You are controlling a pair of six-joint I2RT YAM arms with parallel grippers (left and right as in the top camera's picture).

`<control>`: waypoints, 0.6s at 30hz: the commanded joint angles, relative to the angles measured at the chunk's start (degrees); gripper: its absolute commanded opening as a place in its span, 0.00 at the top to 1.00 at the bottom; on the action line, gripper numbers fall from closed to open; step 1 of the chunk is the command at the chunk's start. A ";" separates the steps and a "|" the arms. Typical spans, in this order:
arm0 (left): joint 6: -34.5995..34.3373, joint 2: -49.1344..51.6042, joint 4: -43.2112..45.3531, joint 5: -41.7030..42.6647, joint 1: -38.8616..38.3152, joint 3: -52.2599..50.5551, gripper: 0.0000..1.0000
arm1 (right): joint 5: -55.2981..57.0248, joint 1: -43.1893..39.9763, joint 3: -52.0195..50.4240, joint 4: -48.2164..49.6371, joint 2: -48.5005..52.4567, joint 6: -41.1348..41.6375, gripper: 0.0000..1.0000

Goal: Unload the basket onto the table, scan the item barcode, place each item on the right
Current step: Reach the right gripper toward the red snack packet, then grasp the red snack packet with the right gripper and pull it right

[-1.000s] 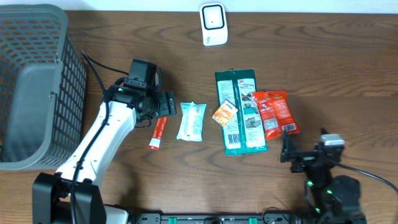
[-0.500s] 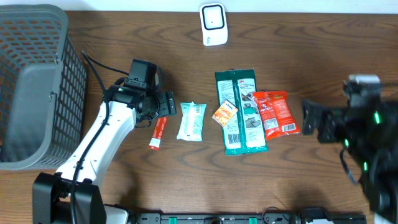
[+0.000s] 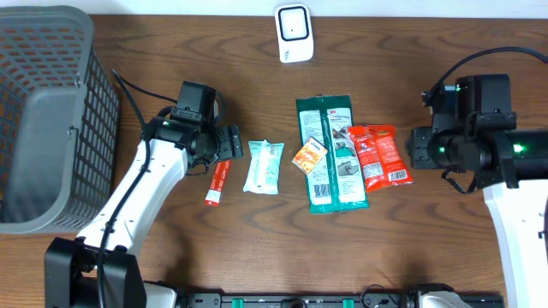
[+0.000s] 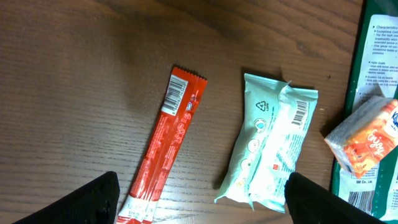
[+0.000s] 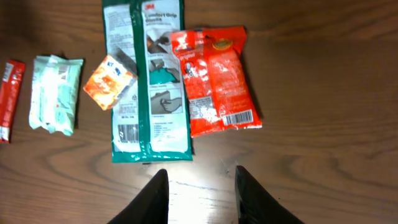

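- Finds the right pincer (image 3: 417,147) up at the right side of the surface (image 3: 428,51), no longer low by the near edge as a second ago.
- Shows its fingers drawn closer than before, a modest gap left between them and nothing gripped.
- Leaves the left arm, the left pincer (image 4: 202,199) and all five packs just where the earlier frames had them.
- Places the red snack bag (image 5: 211,81) just beside the right pincer on its inner side, apart from the fingers, barcode label face up at the bag's near corner.
- Sets that bag against the right edge of the long green pack (image 5: 149,81), with a small orange sachet (image 5: 109,84) overlapping the pack's left edge.
- Holds the left pincer spread wide and empty above the surface, one fingertip by the red stick sachet (image 4: 165,149), the other short of the pale green pack (image 4: 270,149), so that the pack lies outside the span, touched by neither.
- Puts the white scanner (image 3: 293,32) upright at the far edge, well apart from both pincers and from every pack.
- Gives a dark wood-grain surface, a grey mesh basket (image 3: 94,111) at its far-left corner.
- Reveals only a pale strip beyond the far edge; cannot tell more of the room.
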 commanded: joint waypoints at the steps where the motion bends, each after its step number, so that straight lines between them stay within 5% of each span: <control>1: 0.55 0.04 -0.02 -0.35 0.13 0.66 0.14 | 0.59 -0.35 -0.39 -0.31 2.29 -0.50 0.70; 5: 0.55 0.04 -0.04 -0.35 0.13 0.63 0.14 | 1.66 -0.35 -0.39 -0.15 6.23 -0.50 0.43; 18: 0.55 0.04 -0.04 -0.35 0.13 0.61 0.14 | 2.89 -1.03 -0.39 6.80 26.93 -0.50 0.39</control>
